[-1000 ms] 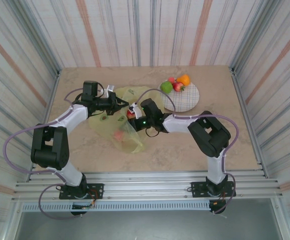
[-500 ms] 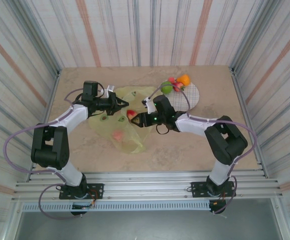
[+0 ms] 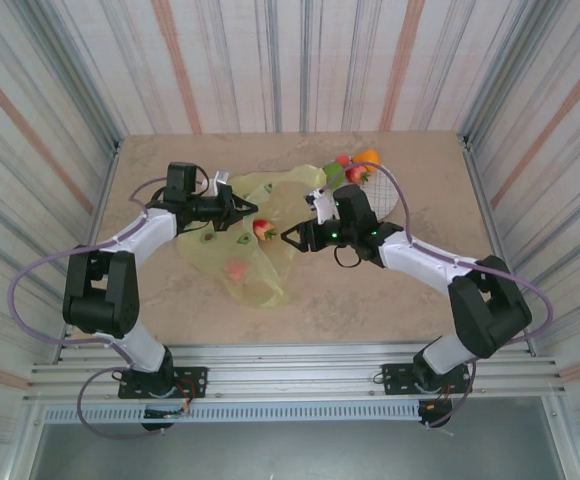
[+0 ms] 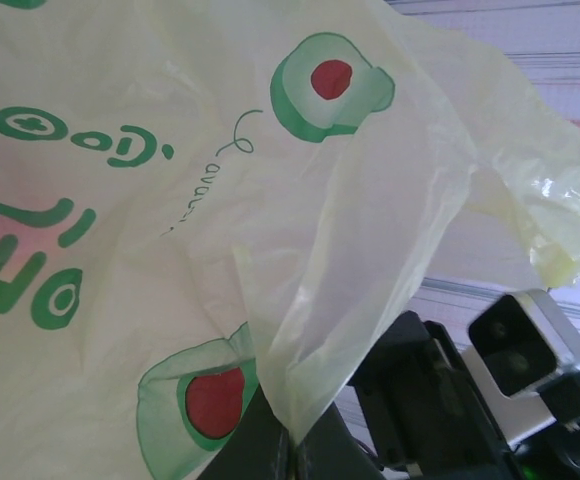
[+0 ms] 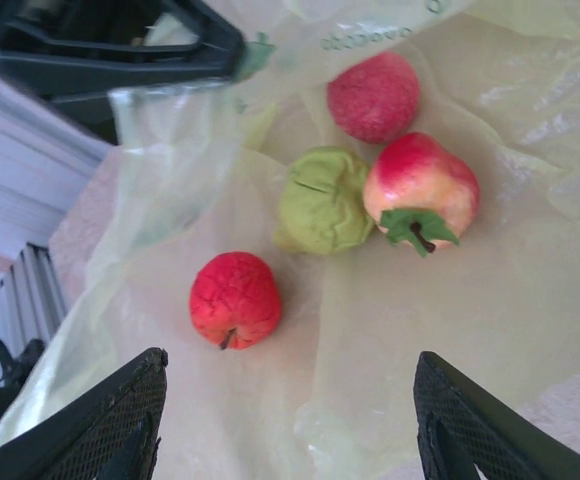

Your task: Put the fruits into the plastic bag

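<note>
The plastic bag [image 3: 255, 280] lies crumpled at the table's middle left, yellow-green with avocado prints. My left gripper [image 3: 238, 208] is shut on its upper edge [image 4: 300, 400] and holds the mouth up. Inside lie a red apple [image 5: 235, 298], a green fruit [image 5: 324, 200], a red-and-yellow apple [image 5: 421, 185] and a dark red fruit [image 5: 373, 96]. My right gripper [image 3: 292, 238] stands open and empty just right of the bag's mouth, its fingertips [image 5: 120, 420] wide apart. A green apple [image 3: 333, 172], an orange [image 3: 369, 158] and a red fruit [image 3: 357, 174] sit on the plate.
The white grid-patterned plate [image 3: 380, 190] lies at the back right, partly under my right arm. Striped walls close in the table on three sides. A metal rail runs along the near edge [image 3: 290, 370].
My right gripper has risen from a red fruit at the bag's mouth and drawn back to the right. The left gripper has kept its hold on the bag.
</note>
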### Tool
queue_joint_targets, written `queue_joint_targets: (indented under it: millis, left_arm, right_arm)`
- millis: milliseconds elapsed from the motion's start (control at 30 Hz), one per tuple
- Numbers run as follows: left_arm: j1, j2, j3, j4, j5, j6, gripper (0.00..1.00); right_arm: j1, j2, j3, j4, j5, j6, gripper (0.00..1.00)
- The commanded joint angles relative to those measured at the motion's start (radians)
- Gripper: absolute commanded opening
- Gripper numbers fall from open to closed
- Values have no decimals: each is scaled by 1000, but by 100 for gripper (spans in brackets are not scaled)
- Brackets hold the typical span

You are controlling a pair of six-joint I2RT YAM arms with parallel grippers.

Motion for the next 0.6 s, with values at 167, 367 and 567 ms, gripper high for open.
queue_joint_targets:
  millis: [167,367,567]
  left_arm:
    - [-7,8,-9,10,25,1,0]
    - [-7,8,-9,11,22,1,0]
    - [-7,12,-8,10,23,1,0]
  right_arm:
    - [-124,-169,-30,-44,-79,-51,66]
    - [-237,-210,-55,11,-7,6,68]
    - [-350,-72,69,-127,307,96,72]
